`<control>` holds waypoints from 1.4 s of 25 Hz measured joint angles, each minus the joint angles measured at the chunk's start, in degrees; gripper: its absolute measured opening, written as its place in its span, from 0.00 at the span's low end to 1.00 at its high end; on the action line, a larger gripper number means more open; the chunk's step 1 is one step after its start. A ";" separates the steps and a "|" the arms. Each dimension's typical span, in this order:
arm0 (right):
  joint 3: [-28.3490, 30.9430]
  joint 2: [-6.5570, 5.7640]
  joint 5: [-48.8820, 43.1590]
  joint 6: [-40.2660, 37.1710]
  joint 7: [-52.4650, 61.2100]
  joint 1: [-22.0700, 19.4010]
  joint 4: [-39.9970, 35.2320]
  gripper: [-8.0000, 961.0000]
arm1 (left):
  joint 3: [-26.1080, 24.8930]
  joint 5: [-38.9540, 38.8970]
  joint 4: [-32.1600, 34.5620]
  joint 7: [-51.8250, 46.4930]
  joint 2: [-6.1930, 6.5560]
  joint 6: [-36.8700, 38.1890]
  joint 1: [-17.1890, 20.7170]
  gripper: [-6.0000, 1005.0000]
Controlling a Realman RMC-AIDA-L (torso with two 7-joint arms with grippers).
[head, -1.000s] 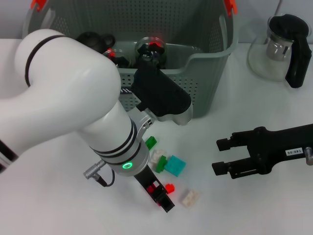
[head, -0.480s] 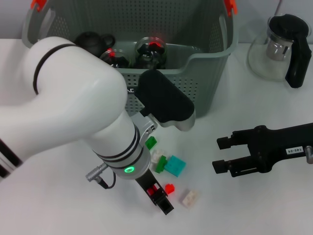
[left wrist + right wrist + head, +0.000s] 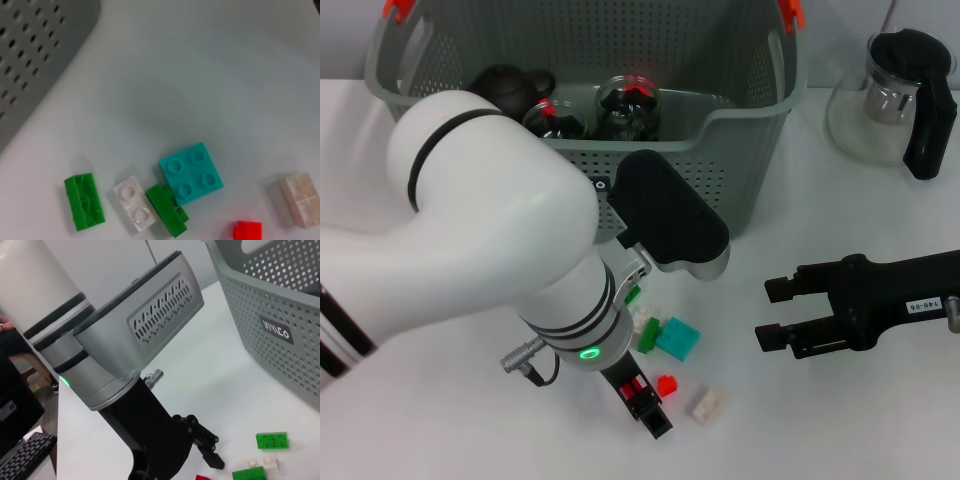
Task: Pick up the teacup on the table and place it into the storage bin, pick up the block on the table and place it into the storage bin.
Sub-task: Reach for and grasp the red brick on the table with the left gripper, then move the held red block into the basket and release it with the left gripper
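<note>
Blocks sit loose before the storage bin [image 3: 750, 150] — your left gripper [image 3: 648, 400] has dropped lower beside the red block [image 3: 667, 384], jaws parted; right gripper [image 3: 770, 315] waits open.

storage bin [image 3: 750, 150] top open | left arm [image 3: 490, 250] blocks its front wall
</note>
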 joint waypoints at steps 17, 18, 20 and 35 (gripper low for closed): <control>0.88 0.01 0.09 0.08 0.00 -0.03 0.00 0.86 | 1.08 1.13 -0.24 -0.11 0.00 -0.37 0.02 0.82; 0.92 0.01 0.09 0.08 0.00 -0.03 0.00 0.86 | 1.12 1.13 -0.24 -0.03 0.00 -0.36 0.00 0.82; 1.17 0.01 0.09 0.08 -0.02 -0.03 0.00 0.86 | 1.19 1.13 -0.25 0.07 0.00 -0.25 -0.02 0.81; 1.72 -0.05 0.08 -0.03 -0.09 -0.01 -0.11 0.86 | -4.18 3.72 9.20 2.73 0.11 10.08 0.21 0.68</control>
